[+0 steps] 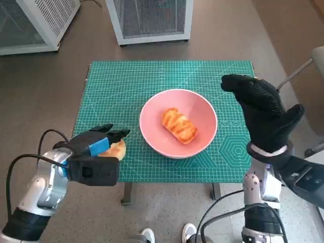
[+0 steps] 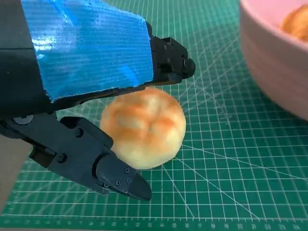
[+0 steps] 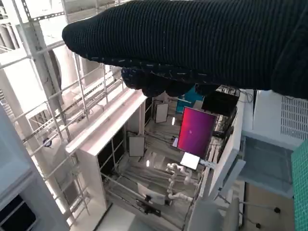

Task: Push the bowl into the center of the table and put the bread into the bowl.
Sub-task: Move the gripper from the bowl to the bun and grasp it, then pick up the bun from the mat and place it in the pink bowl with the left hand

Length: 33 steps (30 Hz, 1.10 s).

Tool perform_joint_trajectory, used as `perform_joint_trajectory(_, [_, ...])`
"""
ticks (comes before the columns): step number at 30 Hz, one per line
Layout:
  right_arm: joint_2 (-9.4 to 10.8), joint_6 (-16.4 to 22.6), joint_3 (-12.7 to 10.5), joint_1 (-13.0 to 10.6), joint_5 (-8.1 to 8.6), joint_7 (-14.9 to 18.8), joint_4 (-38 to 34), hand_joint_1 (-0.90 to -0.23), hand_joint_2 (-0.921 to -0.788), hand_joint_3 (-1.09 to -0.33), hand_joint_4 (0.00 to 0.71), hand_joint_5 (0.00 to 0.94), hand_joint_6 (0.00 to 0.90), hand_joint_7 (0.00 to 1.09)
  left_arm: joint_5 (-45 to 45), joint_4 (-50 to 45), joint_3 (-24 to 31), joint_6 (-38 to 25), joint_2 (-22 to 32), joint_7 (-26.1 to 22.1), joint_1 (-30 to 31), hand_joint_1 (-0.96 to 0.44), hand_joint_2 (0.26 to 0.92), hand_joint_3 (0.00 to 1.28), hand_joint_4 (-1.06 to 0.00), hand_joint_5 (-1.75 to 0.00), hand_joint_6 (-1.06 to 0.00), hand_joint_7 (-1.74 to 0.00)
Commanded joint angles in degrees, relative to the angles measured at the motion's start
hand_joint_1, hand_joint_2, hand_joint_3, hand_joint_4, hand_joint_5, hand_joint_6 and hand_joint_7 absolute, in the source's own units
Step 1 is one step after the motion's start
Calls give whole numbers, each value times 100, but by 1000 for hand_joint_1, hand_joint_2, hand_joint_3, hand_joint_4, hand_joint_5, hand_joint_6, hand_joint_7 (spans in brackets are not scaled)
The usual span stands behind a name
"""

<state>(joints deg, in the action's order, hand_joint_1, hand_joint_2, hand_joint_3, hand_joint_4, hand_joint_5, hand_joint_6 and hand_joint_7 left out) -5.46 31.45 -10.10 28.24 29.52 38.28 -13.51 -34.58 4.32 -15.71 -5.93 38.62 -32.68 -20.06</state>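
Pink bowl (image 1: 178, 123) near the middle of the table (image 1: 126, 86), a little toward the near edge, on a green cutting mat (image 1: 121, 101) with white grid lines. Inside the bowl, a long glazed bread (image 1: 179, 125), lying at a slant. Near the table's front left corner, a second bread, a round golden bun (image 2: 143, 126), resting on the mat just beside the bowl's outer wall but apart from it.

Left hand (image 1: 93, 154) around the bun: blue-taped back above it, black fingers (image 2: 168, 60) reaching over the far side, another black finger (image 2: 103, 168) low on the near side. Seen from the left wrist, fingers close against the bun or touching it; cannot tell whether actually gripped, and the bun sits on the mat, not lifted.

Right hand (image 1: 263, 114) in its black knitted glove, raised above the table's right edge, beside the bowl and clear of it, fingers spread and holding nothing. Right wrist view: only the glove (image 3: 192, 43) as a dark band, with shelving and a red screen (image 3: 195, 130) behind.

On the floor beyond the far edge, white perforated cabinets (image 1: 152, 20). Below the near edge, tips of white shoes (image 1: 190, 232).
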Motion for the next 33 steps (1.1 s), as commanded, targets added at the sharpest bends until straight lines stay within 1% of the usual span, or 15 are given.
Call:
perform_joint_trajectory(1, [-26, -37, 1, -82, -27, 21, -16, -436, -921, -410, 267, 0, 122, 514, -81, 371, -81, 15, -164, 272, -104, -190, 791, 14, -174, -31, -298, -37])
perform_joint_trajectory(5, [-21, -26, 9, -76, -40, 20, -31, -439, -921, -409, 267, 0, 123, 513, -98, 740, -114, 195, -273, 585, -139, -137, 808, 14, -247, -27, -354, -41])
perform_joint_trajectory(12, [-7, -23, 11, -72, -16, 52, -64, -441, -921, -407, 268, 1, 124, 512, -283, 1588, -262, 801, -375, 1484, -247, -52, 844, 18, -415, -44, -495, -68])
perform_joint_trajectory(15, [3, -16, 21, -86, -24, 47, -47, -442, -921, -407, 268, 1, 125, 511, -400, 1928, -349, 1017, -387, 1849, -323, -26, 863, 22, -518, -72, -590, -101])
perform_joint_trajectory(16, [6, -9, 23, -90, -31, 42, -43, -442, -921, -407, 268, 1, 125, 511, -444, 2052, -386, 1101, -382, 1978, -352, -23, 865, 22, -532, -76, -602, -105])
perform_joint_trajectory(17, [8, -4, 25, -92, -35, 39, -41, -442, -921, -407, 269, 1, 125, 510, -471, 2146, -414, 1166, -378, 2073, -376, -17, 873, 24, -581, -94, -641, -122])
perform_joint_trajectory(18, [10, 2, 26, -94, -37, 38, -41, -442, -921, -407, 269, 1, 125, 510, -504, 2235, -443, 1245, -366, 2182, -397, -15, 876, 25, -598, -100, -655, -128])
perform_joint_trajectory(19, [10, 7, 27, -95, -39, 39, -43, -440, -921, -407, 269, 1, 125, 510, -527, 2306, -464, 1307, -358, 2265, -417, -6, 884, 27, -666, -132, -703, -152])
perform_joint_trajectory(20, [10, 13, 26, -93, -37, 45, -52, -438, -921, -408, 269, 1, 126, 509, -551, 2330, -477, 1372, -335, 2343, -419, 0, 890, 28, -710, -154, -733, -168])
perform_joint_trajectory(21, [10, 18, 26, -92, -36, 49, -59, -438, -921, -408, 269, 1, 126, 509, -566, 2352, -486, 1422, -318, 2402, -423, 0, 896, 40, -704, -362, -703, -368])
perform_joint_trajectory(22, [8, 20, 24, -90, -34, 54, -64, -437, -921, -408, 269, 1, 126, 509, -578, 2296, -483, 1469, -280, 2441, -403, 0, 905, 81, -670, -693, -633, -684])
perform_joint_trajectory(23, [6, 22, 24, -87, -33, 57, -70, -436, -921, -408, 269, 1, 126, 508, -584, 2262, -484, 1503, -253, 2471, -392, 1, 911, 92, -668, -894, -604, -861])
perform_joint_trajectory(25, [2, 20, 21, -85, -26, 62, -74, -436, -921, -408, 269, 1, 126, 508, -581, 2116, -466, 1546, -180, 2480, -352, 1, 915, 94, -673, -1061, -593, -1003])
perform_joint_trajectory(27, [1, 20, 19, -85, -17, 69, -81, -435, -921, -409, 268, 1, 126, 507, -556, 1963, -419, 1578, -113, 2453, -313, 1, 918, 91, -676, -1157, -594, -1091])
perform_joint_trajectory(33, [17, 10, 26, -86, 2, 86, -87, -441, -921, -407, 268, 0, 127, 506, -310, 1275, -86, 1514, 86, 2168, -212, 2, 920, 88, -665, -1201, -603, -1167])
